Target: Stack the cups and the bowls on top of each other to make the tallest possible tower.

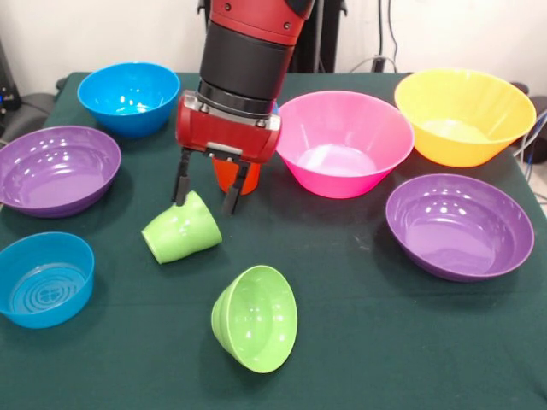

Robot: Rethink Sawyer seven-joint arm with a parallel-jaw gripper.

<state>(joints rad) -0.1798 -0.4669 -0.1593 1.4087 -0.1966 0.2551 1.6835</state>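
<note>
My gripper (205,207) hangs low over the table's middle, open, its two black fingers (181,181) over the wide end of a lime green cup (179,231) that lies on its side. Whether the fingers touch it is unclear. An orange cup (227,178) stands right behind the gripper, mostly hidden. Around them sit a pink bowl (344,143), a yellow-orange bowl (461,115), two purple bowls (55,168) (459,224), two blue bowls (128,96) (43,278), and a small lime green bowl (256,318) tipped on its side. Each rests alone; no tower shows.
A dark green cloth (376,342) covers the table. The front right of it holds no objects. The arm's red and black wrist (248,51) comes down over the back centre.
</note>
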